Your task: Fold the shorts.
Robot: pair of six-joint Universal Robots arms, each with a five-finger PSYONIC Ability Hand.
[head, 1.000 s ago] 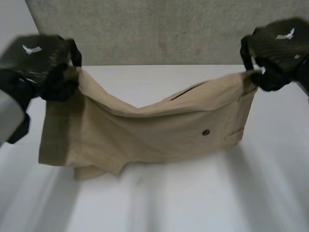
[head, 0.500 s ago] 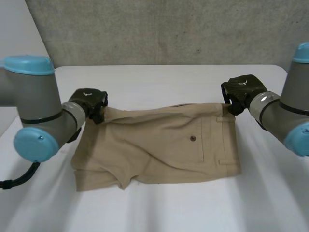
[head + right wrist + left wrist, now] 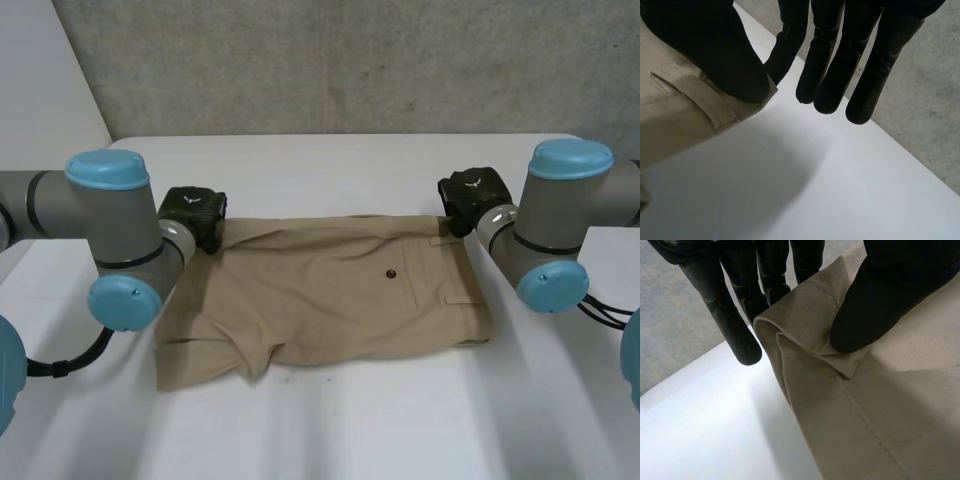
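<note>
The tan shorts (image 3: 330, 295) lie spread on the white table (image 3: 340, 420), button pocket facing up, with a rumpled leg hem at the near left. My left hand (image 3: 195, 213) is at the far left corner of the cloth. In the left wrist view its thumb (image 3: 875, 300) pinches the folded edge of the shorts (image 3: 880, 410) against the fingers behind it. My right hand (image 3: 468, 195) holds the far right waistband corner. There the thumb (image 3: 715, 55) presses the corner of the shorts (image 3: 670, 120), beside a belt loop, against a finger; the other fingers stay straight.
A grey wall (image 3: 330, 60) runs along the table's far edge. Both arms reach in from the sides, their elbows (image 3: 120, 300) (image 3: 545, 285) close over the shorts' side edges. Bare table lies in front of the shorts.
The shorts hung in the air between both raised hands a second ago. Both hands have gone down and away from the camera, and the cloth now lies flat on the table.
</note>
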